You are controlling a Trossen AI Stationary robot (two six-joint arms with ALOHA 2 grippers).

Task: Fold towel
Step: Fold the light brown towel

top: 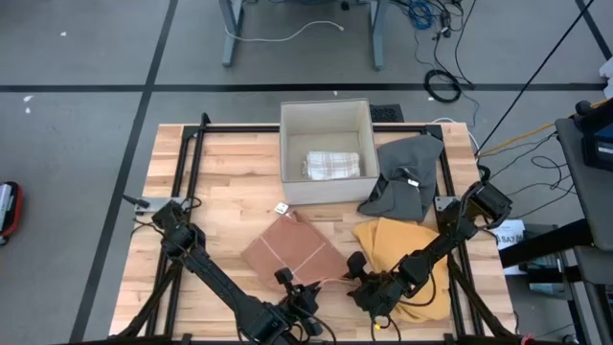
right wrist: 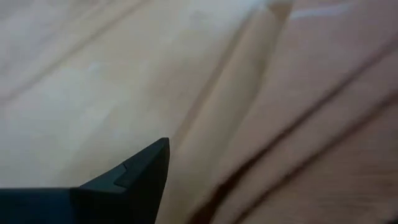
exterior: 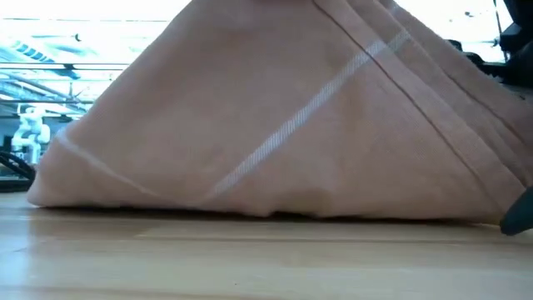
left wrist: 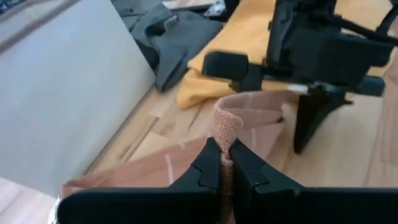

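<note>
Towel [top: 292,251], pinkish-brown with pale stripes, is lying near the table's [top: 230,182] front edge, one folded edge being pinched by the left gripper [left wrist: 225,163], whose fingers are closing tight on the cloth. Right gripper [top: 362,280] is hovering just beside that raised edge, reaching low with fingers spread wide, holding nothing. No writing is showing legibly.

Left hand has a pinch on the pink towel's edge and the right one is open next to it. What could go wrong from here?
1. The left hand pinches only a narrow fold of the pink towel; a pull could slip it free.
2. The open right hand sits by the yellow cloth, which lies close to the towel's edge, so it might catch that instead.
3. The white box stands just behind, so a fold carried that way may hit it.
</note>
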